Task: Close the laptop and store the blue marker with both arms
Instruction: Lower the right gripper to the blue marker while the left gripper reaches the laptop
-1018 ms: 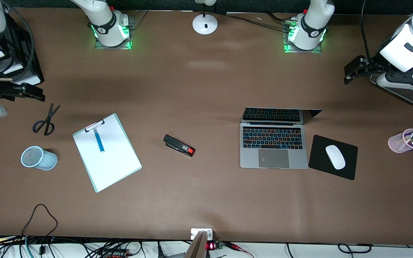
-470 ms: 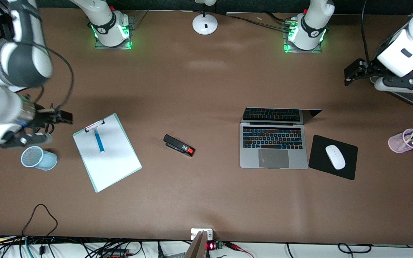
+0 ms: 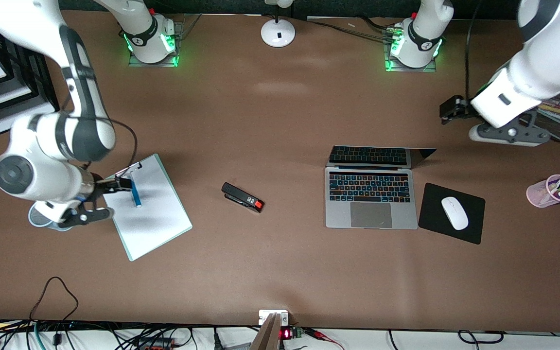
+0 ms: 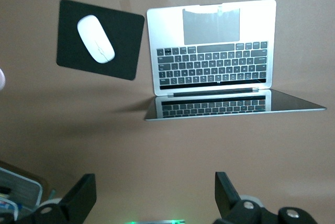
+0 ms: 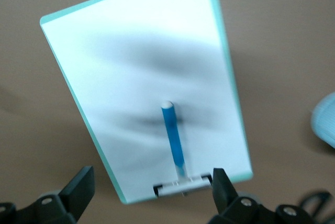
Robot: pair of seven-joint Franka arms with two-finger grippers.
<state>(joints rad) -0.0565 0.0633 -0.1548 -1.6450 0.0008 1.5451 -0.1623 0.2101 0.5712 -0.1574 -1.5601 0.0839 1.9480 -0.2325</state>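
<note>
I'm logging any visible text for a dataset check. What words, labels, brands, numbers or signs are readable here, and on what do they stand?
No text can be read with certainty.
Laptop: key legends glow but are too small to read.
Stapler: a small pale label, too small to read.
Arm bases: a round dark emblem on each, unreadable.
Lamp base: a small dark mark, not legible.
Clipboard and blue marker: no lettering visible.
</note>
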